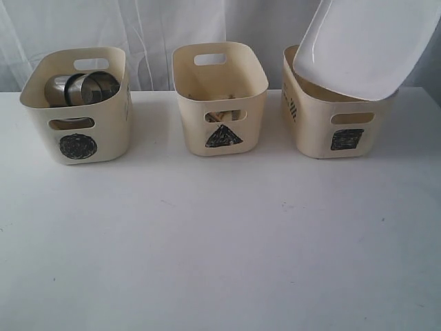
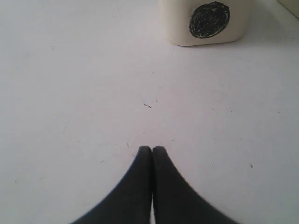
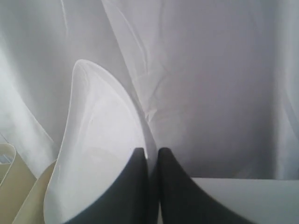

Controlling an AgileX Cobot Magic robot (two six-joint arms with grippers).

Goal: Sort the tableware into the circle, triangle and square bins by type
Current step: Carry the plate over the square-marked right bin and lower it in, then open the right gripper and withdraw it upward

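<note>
Two black fingers of the right gripper point(image 3: 150, 150) are pinching the rim of the white plate point(image 3: 98, 154), which is tilting over the square bin point(image 1: 337, 117). Meanwhile the left gripper point(image 2: 152, 148) is pointing forward, clenched and empty, with bare table point(image 2: 93, 93) spreading ahead of its fingertips and the circle bin point(image 2: 208, 21) standing beyond them.

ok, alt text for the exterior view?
Three cream bins stand in a row on a white table: circle bin holding steel cups, triangle bin, and square bin with a large white plate tilted over its opening.
</note>
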